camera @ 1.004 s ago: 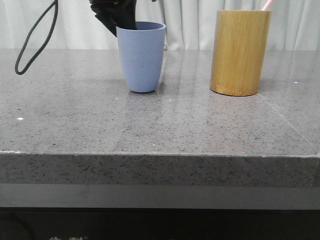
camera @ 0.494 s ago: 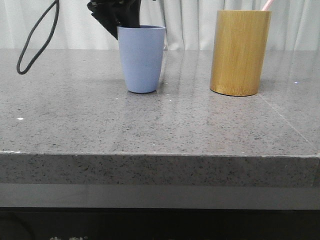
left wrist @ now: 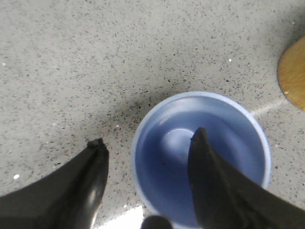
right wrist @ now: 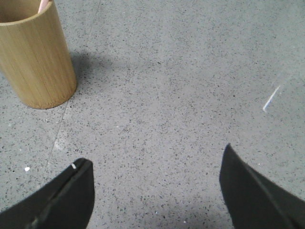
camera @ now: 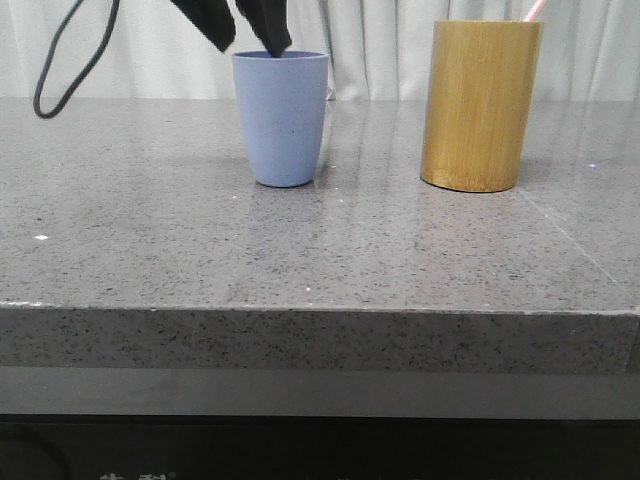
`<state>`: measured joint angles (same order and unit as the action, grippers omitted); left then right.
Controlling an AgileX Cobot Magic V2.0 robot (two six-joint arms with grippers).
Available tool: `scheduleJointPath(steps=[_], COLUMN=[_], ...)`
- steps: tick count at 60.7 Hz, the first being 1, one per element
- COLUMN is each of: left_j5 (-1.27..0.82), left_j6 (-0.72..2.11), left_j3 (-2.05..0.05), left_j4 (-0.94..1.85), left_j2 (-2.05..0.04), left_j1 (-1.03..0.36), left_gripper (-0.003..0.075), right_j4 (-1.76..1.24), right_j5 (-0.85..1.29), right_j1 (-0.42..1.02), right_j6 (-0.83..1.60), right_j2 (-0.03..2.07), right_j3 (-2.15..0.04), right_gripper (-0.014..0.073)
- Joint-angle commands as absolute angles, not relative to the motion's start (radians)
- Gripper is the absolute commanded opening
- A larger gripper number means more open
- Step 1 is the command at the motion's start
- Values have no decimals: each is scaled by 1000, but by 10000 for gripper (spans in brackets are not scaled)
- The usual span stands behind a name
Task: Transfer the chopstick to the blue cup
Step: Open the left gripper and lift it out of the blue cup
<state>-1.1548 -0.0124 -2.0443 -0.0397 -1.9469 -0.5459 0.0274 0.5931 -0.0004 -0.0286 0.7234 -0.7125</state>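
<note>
Grey speckled stone (camera: 150,250) forms the tabletop, backed by pale pleated curtains (camera: 380,45). Near the far edge a matte pale blue tapered cup (camera: 281,118) without a handle is stood upright, and well apart to its right a taller yellow-brown bamboo cylinder (camera: 480,105) is placed. From that cylinder's rim only the tip of the thin pale pink chopstick (camera: 534,9) is seen, leaning to the right.

By the left wrist view the blue cup's (left wrist: 202,157) bare interior is revealed. The left gripper (left wrist: 147,143) is held wide, with one black finger over the cup's mouth and the other outside its wall; in the front view its fingertips (camera: 275,40) are seen just above the rim. By the right wrist view the right gripper (right wrist: 155,164) is shown spread wide over bare stone, with the bamboo cylinder (right wrist: 35,57) and the pink tip (right wrist: 44,5) off to one side.

Open stone is left between the two vessels and toward the front edge.
</note>
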Motion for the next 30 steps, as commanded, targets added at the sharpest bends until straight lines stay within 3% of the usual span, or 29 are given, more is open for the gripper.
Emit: scheduleJointPath(steps=[1,18,30], left_j5=[-1157,-1133,-948], left_j6=[-15,-15,-17], left_j3=[-2118,-2078,-1757], left_j4=[-49,-54,-54], left_j2=[-1872,-1669,-1427], left_j1=[-552,-552,-551], left_gripper=[377,377,377], right_j4=[15,-38,-82], right_j5=[511,529,481], right_j1=[-4,-4,-4], right_j6=[-24,-24,-24], right_j2=[724,737,774], right_j3=[-749,-794,-833], right_gripper=[558,558,558])
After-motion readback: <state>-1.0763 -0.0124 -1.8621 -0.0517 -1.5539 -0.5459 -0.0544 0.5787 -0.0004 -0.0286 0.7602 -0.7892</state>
